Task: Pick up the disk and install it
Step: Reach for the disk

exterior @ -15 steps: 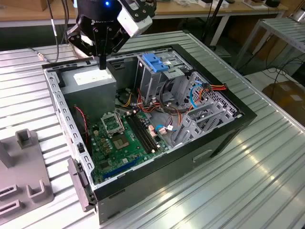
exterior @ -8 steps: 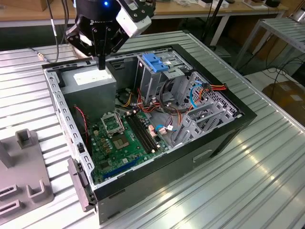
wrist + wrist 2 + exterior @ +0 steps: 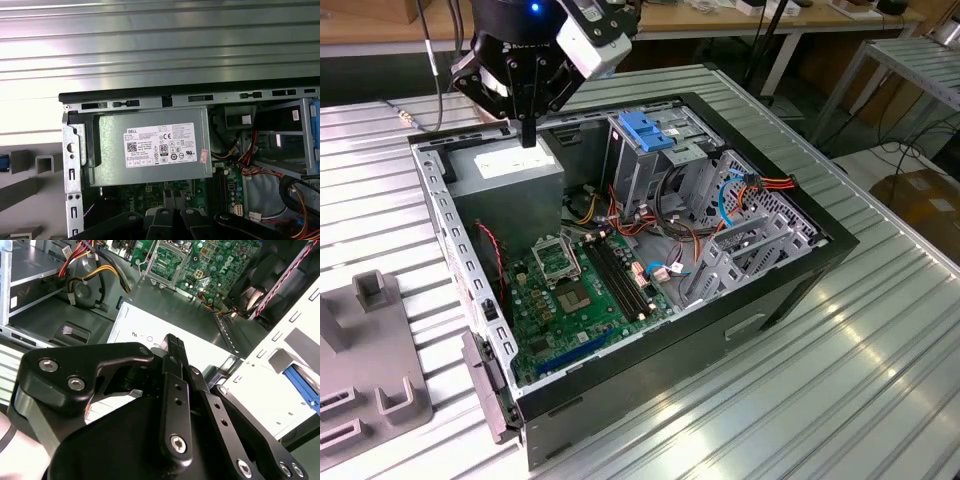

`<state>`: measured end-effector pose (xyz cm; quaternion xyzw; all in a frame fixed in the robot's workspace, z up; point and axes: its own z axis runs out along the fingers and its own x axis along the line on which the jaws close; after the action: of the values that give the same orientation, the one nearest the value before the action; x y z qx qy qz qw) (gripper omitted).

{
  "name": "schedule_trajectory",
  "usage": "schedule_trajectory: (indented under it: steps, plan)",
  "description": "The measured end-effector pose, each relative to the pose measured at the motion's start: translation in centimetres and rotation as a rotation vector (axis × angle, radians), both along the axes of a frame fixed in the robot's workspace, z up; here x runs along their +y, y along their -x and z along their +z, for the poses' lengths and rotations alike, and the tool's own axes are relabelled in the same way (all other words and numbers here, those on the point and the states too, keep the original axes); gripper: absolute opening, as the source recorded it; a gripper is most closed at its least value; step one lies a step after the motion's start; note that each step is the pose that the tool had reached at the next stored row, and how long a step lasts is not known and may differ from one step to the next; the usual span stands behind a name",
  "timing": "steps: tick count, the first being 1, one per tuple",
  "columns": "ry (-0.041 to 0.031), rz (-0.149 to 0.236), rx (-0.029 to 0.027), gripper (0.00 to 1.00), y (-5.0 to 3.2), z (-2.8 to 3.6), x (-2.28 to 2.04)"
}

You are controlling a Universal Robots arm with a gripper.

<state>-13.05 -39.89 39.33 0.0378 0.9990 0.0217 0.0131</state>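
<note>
My gripper (image 3: 528, 132) hangs just above the grey power supply (image 3: 510, 165) in the back corner of the open computer case (image 3: 620, 240), at the exterior view's left. Its black fingers (image 3: 174, 346) point down, pressed together with nothing between them. The power supply's white label (image 3: 161, 145) lies directly under the wrist. A strip of bright blue (image 3: 304, 384) shows beyond the case's side wall, and a small blue bit (image 3: 3, 163) sits beside the grey fixture. I cannot tell whether that blue is the disk.
A blue plastic latch piece (image 3: 646, 130) with square cut-outs tops the drive cage. The green motherboard (image 3: 575, 290) and loose red, orange and blue cables (image 3: 740, 195) lie in the case. A grey fixture (image 3: 365, 350) stands on the ribbed metal table (image 3: 840, 360) at the exterior view's left.
</note>
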Motion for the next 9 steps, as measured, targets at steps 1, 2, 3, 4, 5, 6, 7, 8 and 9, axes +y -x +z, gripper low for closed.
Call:
schedule_trajectory:
  steps: [1, 2, 3, 4, 5, 6, 7, 8, 9]
  plan:
    - [0.0001, 0.000, 0.0000, 0.10, 0.08, 0.00, 0.00]
    - [0.0000, 0.000, 0.0000, 0.10, 0.16, 0.00, 0.00]
    - [0.0000, 0.000, 0.0000, 0.10, 0.21, 0.00, 0.00]
    - [0.0001, 0.000, 0.0001, 0.10, 0.27, 0.00, 0.00]
    - [0.0000, 0.000, 0.0000, 0.10, 0.33, 0.00, 0.00]
    - [0.0000, 0.000, 0.0000, 0.10, 0.45, 0.00, 0.00]
    - [0.0000, 0.000, 0.0000, 0.10, 0.57, 0.00, 0.00]
    - [0.0000, 0.000, 0.0000, 0.10, 0.63, 0.00, 0.00]
    - [0.0000, 0.000, 0.0000, 0.10, 0.70, 0.00, 0.00]
